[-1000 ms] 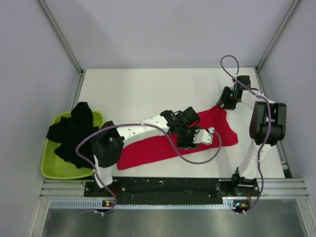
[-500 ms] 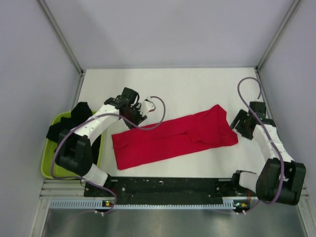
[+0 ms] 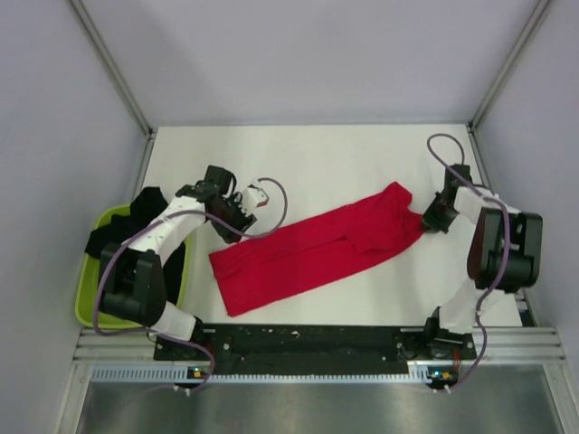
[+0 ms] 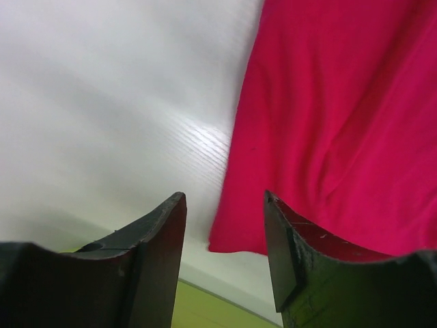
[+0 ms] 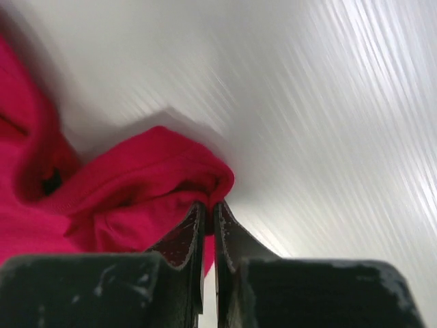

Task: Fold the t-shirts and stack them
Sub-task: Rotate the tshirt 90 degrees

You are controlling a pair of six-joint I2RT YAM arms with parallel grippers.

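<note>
The red t-shirt (image 3: 312,253) lies folded in a long slanted band across the table. My right gripper (image 3: 428,220) is shut on the shirt's right edge; the right wrist view shows the red cloth (image 5: 136,191) pinched between its fingertips (image 5: 212,208). My left gripper (image 3: 237,224) is open and empty above the table, just beyond the shirt's left end; the left wrist view shows the red shirt corner (image 4: 328,137) ahead between its fingers. Black t-shirts (image 3: 131,237) are heaped in the lime-green tub (image 3: 95,307).
The tub stands at the table's left edge. Grey walls close in the back and both sides. A black rail (image 3: 308,342) with the arm bases runs along the near edge. White table (image 3: 335,163) lies behind the shirt.
The right gripper moved in and closed on the shirt's right edge, pulling that end back. The left gripper shifted slightly left near the shirt's left end.
</note>
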